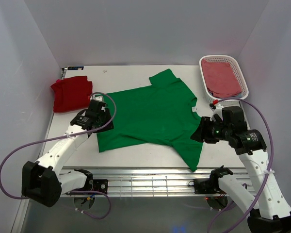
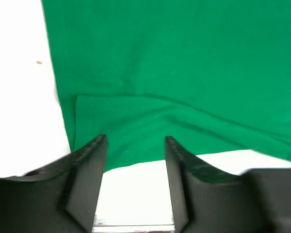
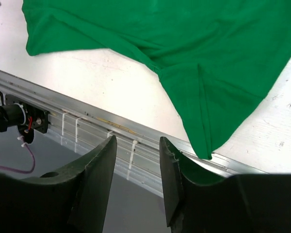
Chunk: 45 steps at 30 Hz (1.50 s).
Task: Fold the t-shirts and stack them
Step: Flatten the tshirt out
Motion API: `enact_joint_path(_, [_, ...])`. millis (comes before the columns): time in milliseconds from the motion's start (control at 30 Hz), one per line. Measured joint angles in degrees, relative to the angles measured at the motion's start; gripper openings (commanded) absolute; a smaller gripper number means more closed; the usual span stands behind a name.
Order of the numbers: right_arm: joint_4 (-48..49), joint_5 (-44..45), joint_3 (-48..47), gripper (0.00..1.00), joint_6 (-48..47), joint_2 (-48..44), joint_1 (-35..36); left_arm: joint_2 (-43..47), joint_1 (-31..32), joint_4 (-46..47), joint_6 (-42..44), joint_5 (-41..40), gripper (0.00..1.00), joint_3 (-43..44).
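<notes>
A bright green t-shirt [image 1: 150,114] lies spread flat in the middle of the white table, its collar to the right and one sleeve reaching the near edge. A deep red t-shirt [image 1: 70,93] sits folded at the back left. My left gripper [image 1: 105,121] hovers at the green shirt's left hem, open. In the left wrist view the hem [image 2: 136,150] lies just beyond the empty left gripper [image 2: 136,141]. My right gripper [image 1: 200,132] is open beside the near sleeve. In the right wrist view that sleeve [image 3: 218,97] lies to the right of the empty right gripper [image 3: 137,141].
A white basket [image 1: 242,73] at the back right holds a pinkish-red cloth [image 1: 222,76]. A metal rail [image 1: 145,172] runs along the table's near edge. White walls enclose the table on three sides. Purple cables loop from both arms.
</notes>
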State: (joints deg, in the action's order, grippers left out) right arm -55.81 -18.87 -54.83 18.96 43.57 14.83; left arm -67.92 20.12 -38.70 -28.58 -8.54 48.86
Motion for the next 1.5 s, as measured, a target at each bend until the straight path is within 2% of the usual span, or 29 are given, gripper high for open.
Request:
enact_joint_path(67, [-0.66,0.9,-1.49,0.46,-0.13,0.44,0.0,2.93,0.55,-1.14,-1.14,-1.55,0.52,1.55])
enact_joint_path(100, [-0.5,1.27,-1.86,0.44,-0.15,0.63,0.0,3.67,0.5,-1.18,-1.36,-2.47,0.37,2.47])
enact_joint_path(133, [0.02,1.9,-1.95,0.34,-0.13,1.03,0.0,3.85,0.5,-0.85,-1.79,-3.54,0.3,3.52])
enact_joint_path(200, [1.51,2.67,-1.57,0.21,-0.02,2.36,0.04,1.79,0.46,0.31,-1.44,-5.64,0.13,5.16])
enact_joint_path(233, [2.82,3.08,-1.11,0.15,-0.02,3.54,0.04,-0.72,0.39,1.01,-1.27,-6.75,0.02,6.21])
enact_joint_path(267, [4.68,3.34,-0.42,0.14,0.09,4.87,0.04,-3.56,0.39,1.81,-1.09,-7.72,0.0,7.13])
enact_joint_path(433, [13.97,3.82,1.31,0.17,0.35,17.33,0.04,-23.43,0.26,4.42,0.2,-10.64,0.0,10.69])
enact_joint_path(567, [19.8,5.35,-0.04,0.14,-0.46,28.5,0.09,-33.29,-0.09,4.28,0.96,-12.33,0.0,13.11])
enact_joint_path(733, [23.54,7.13,-6.88,0.08,-2.82,40.98,0.09,-35.39,-1.64,4.63,1.66,-13.75,0.0,17.16])
enact_joint_path(933, [27.36,6.56,-13.6,0.08,-4.46,52.61,0.09,-39.65,-3.85,4.92,3.19,-14.03,0.0,20.59])
enact_joint_path(1100, [27.41,3.04,-13.05,0.15,-4.57,53.16,1.14,-43.71,-4.48,6.32,6.56,-15.02,0.0,25.35])
enact_joint_path(1300, [27.28,0.92,-10.88,0.16,-4.59,48.81,4.72,-46.95,-6.34,8.94,9.49,-14.51,0.0,29.46])
enact_joint_path(1467, [27.34,0.5,-9.49,0.18,-3.93,45.09,6.73,-45.53,-6.88,10.82,10.12,-13.16,0.0,28.0])
enact_joint_path(1500, [27.32,0.5,-9.2,0.19,-3.72,44.39,7.08,-43.89,-6.91,11.06,10.1,-12.9,0.09,26.25])
